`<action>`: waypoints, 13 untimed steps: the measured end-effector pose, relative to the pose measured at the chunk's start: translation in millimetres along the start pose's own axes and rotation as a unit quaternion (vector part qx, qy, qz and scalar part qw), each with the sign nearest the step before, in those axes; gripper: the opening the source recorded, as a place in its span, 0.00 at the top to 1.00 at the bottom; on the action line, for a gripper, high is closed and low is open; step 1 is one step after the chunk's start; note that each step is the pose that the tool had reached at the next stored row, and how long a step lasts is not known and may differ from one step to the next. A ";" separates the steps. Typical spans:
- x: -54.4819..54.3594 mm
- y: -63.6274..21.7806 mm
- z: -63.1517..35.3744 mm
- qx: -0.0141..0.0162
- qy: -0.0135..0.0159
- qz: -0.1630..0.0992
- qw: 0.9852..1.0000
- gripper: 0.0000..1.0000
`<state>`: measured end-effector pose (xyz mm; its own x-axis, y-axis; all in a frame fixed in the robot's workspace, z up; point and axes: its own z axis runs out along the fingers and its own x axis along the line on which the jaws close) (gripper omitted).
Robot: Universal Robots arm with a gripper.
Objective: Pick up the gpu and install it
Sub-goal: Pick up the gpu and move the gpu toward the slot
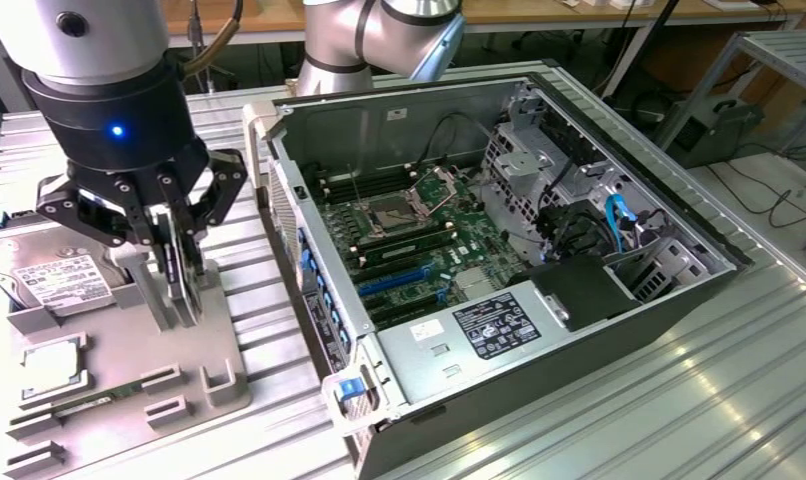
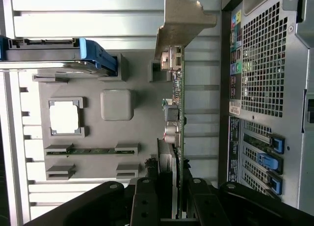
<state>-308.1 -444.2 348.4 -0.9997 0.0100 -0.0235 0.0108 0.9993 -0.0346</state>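
Note:
The gpu (image 1: 179,305) hangs on edge from my gripper above the grey holder tray (image 1: 123,390), at the exterior view's left beside the open computer case. My gripper (image 1: 176,265) holds it from above, a finger on each face of the card. In the wrist view the gpu (image 2: 179,103) is edge-on: a thin green board, its silver bracket (image 2: 182,19) at the far end and its heatsink between my fingers (image 2: 144,201). The gripper (image 2: 171,184) is shut on the card, which is lifted clear of the tray.
On the tray lie a silver hard drive (image 1: 50,275), a processor chip (image 1: 54,360) and a memory stick (image 2: 91,150). The open case (image 1: 617,300) lies on its side at the exterior view's right, motherboard up, with blue card slots (image 1: 396,280).

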 end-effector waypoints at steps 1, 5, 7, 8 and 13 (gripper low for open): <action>0.0 0.0 -1.0 0.000 0.000 0.000 1.000 0.72; -0.1 -0.2 -4.5 0.000 0.000 0.000 1.000 0.72; -0.1 -0.2 -5.7 0.000 0.000 0.000 1.000 0.72; -0.1 -0.2 -6.5 0.000 0.000 0.000 1.000 0.72; -0.3 -0.3 -10.1 0.000 0.000 0.000 1.000 0.72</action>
<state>-308.1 -444.2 358.5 -0.9997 0.0100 -0.0234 0.0108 0.9993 -0.0347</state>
